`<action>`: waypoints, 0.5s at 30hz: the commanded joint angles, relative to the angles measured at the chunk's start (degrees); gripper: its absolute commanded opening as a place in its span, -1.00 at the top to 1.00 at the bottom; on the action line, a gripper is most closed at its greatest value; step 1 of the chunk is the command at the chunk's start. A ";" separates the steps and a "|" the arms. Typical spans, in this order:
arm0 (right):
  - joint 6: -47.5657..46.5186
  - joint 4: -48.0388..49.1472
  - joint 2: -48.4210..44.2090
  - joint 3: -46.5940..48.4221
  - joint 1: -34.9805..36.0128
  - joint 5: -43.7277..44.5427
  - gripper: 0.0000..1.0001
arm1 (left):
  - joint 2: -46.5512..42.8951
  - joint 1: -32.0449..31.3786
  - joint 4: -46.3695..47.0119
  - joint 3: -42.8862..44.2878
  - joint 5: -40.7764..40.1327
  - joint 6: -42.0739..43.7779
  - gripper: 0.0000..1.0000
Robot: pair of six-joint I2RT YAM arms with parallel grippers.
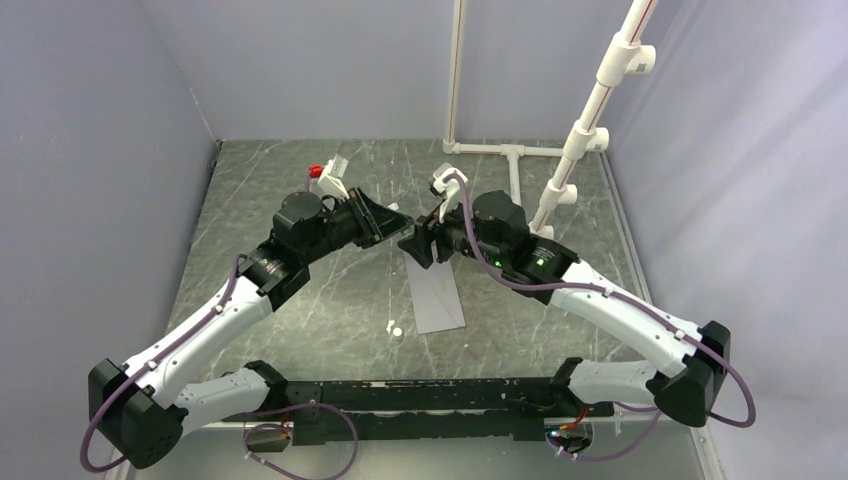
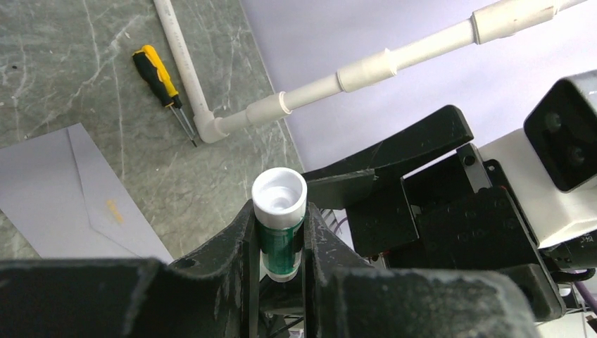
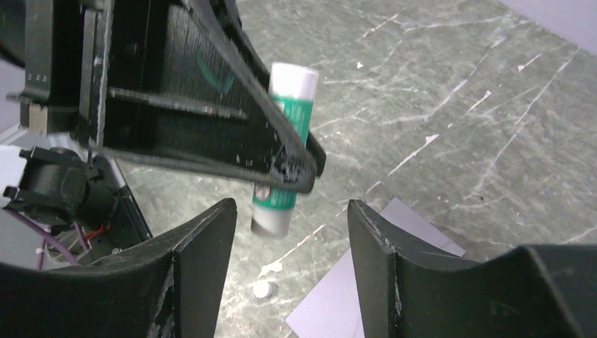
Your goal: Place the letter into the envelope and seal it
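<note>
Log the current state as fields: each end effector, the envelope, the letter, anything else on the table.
left end effector: shut on glue stick, held above the table
right end effector: open, jaws facing the stick, not gripping
envelope: flat on table, beneath the end effectors
letter: not visible
other: screwdriver beside white pipe

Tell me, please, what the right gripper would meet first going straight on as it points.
Probably the glue stick clamped in the left gripper: it sits just ahead of the right gripper, whose jaws stand open; depth is unclear.
</note>
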 commanded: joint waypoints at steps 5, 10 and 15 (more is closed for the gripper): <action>0.64 5.18 2.70 4.58 0.17 1.65 0.32 | -1.55 0.26 0.84 2.92 0.01 -0.12 0.86; -1.37 4.67 2.28 3.99 0.17 -0.21 0.99 | -1.80 0.65 -0.86 4.43 1.67 1.33 0.36; -10.00 3.01 -0.60 1.47 0.08 -7.01 1.00 | -1.97 3.87 -6.86 6.79 6.69 3.29 -0.25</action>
